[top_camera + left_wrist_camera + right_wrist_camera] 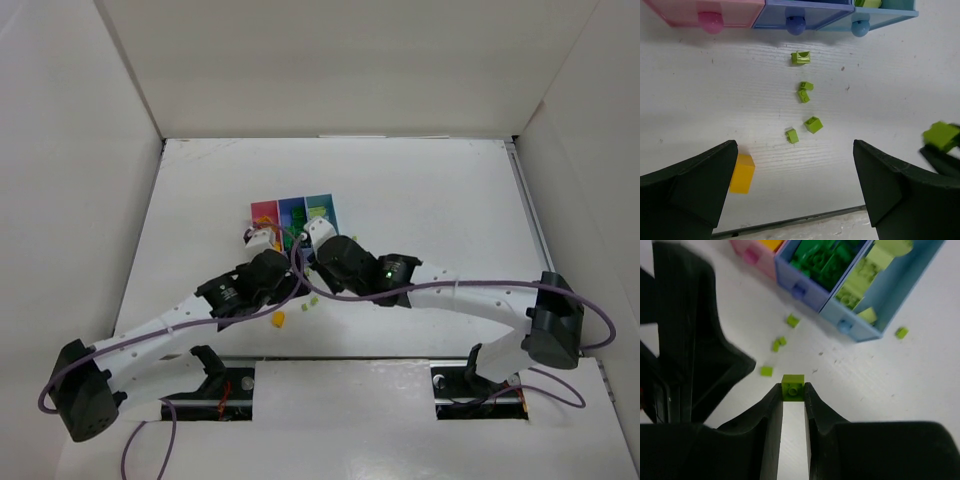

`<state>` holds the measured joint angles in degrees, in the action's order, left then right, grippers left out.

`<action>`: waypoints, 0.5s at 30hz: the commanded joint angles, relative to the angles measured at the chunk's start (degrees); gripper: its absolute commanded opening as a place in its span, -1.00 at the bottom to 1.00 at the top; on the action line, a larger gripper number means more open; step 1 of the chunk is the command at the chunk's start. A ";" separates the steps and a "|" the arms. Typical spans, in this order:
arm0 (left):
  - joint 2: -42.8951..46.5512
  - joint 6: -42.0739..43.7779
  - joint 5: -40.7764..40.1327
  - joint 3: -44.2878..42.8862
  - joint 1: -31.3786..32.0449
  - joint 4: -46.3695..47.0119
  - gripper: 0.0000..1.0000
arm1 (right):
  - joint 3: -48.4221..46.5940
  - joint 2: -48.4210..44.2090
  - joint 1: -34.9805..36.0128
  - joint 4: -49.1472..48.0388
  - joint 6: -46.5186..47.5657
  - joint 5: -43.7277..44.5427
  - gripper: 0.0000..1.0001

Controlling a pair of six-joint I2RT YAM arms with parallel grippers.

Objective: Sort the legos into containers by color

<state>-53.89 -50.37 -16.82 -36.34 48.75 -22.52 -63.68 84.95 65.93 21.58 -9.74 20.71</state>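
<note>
Since a lime brick (pixel 793 387) is pinched in the right pincer (pixel 793 392), it is best released squarely above the light blue bin (pixel 905 295); the left pincer (pixel 795 162) is spread wide.

Pink bin (pixel 690 12); periwinkle bin (pixel 775 12); light-blue bin (pixel 890 17); lime brick (pixel 793 387); yellow brick (pixel 742 173)

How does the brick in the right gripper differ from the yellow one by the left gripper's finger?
Colour: the lime brick is pale green, while the yellow brick is orange-yellow. State: the lime brick is pinched between the fingers of the right gripper, while the yellow brick lies loose on the table, beside one finger of the open left gripper. Both are small bricks, not yet in the bins.
</note>
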 commanded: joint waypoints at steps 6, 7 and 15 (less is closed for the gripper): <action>-4.20 4.83 0.12 -1.01 0.20 5.82 1.00 | -11.72 5.66 -8.44 0.74 9.20 0.92 -0.48; -4.82 4.84 -0.58 -1.02 0.20 5.82 1.00 | -13.99 6.71 -10.71 0.22 9.73 0.30 -0.48; -13.08 6.51 -0.50 -4.36 0.20 7.84 1.00 | -24.64 18.84 -18.47 0.12 14.92 -8.05 -0.44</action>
<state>-65.41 -45.41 -16.73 -37.43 48.75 -17.39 -83.64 102.06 48.29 22.26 2.20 16.21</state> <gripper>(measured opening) 0.997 0.283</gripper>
